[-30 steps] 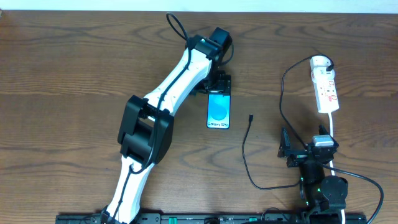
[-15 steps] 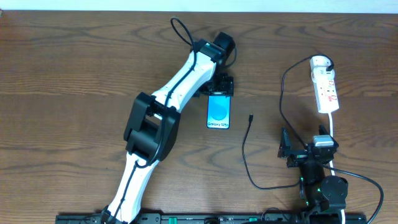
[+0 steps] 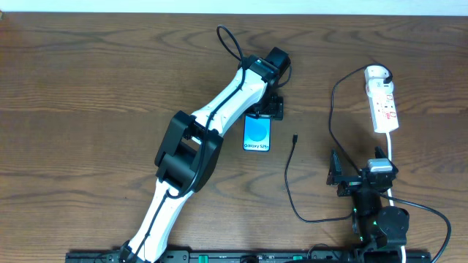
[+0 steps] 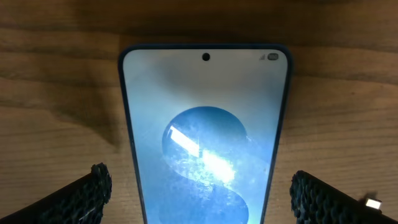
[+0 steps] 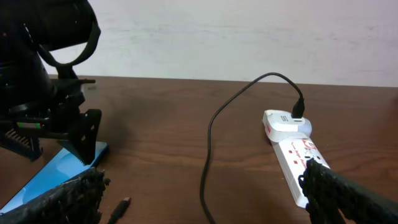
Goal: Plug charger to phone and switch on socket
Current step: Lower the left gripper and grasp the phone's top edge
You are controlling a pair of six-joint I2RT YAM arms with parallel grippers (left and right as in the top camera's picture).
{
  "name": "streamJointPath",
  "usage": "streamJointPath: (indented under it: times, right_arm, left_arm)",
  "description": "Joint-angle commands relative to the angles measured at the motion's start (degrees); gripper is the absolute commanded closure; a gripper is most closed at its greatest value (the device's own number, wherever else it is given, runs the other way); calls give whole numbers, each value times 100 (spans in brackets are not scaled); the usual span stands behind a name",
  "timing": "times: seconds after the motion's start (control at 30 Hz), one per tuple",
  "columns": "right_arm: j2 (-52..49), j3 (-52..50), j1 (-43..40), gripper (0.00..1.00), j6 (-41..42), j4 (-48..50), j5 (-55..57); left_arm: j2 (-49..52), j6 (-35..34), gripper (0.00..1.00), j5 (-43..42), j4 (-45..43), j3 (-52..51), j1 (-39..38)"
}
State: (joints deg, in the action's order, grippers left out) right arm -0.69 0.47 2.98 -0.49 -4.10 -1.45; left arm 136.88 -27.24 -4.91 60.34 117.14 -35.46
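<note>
The phone [image 3: 257, 134] lies flat at mid-table, screen lit blue, "Galaxy S25+" at its near end. My left gripper [image 3: 267, 109] hovers over its far end, open. In the left wrist view the phone [image 4: 205, 124] sits between the two fingers [image 4: 87, 194] with wood showing on both sides. The charger's plug tip [image 3: 294, 137] rests on the table just right of the phone, its black cable curling toward me. The white socket [image 3: 382, 98] lies at the far right. My right gripper [image 3: 358, 175] is open, near the front edge. From the right wrist, the socket [image 5: 298, 155] and plug tip [image 5: 119, 208] show.
A black plug sits in the socket's rounded far end [image 3: 376, 72], and its black cable [image 3: 333, 102] loops left and toward me. The socket's white cord [image 3: 392, 150] runs down beside my right arm. A pale wall stands behind the table [image 5: 217, 37].
My left arm has swung to the right, carrying its gripper rightward over the phone's far end. The phone, the charger and my right arm have not moved.
</note>
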Motion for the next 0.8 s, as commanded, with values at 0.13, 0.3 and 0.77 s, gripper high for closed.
streamJointPath:
  times: [0.13, 0.3, 0.77]
  right_arm:
    - [31, -15, 44, 1, -42, -24, 48]
    - [31, -15, 44, 1, -42, -22, 46]
    - [31, -15, 44, 1, -42, -22, 46]
  left_arm:
    - [297, -118, 6, 168, 15, 57, -2]
    - [470, -118, 6, 149, 11, 48, -13]
    - [549, -107, 6, 481, -83, 39, 11]
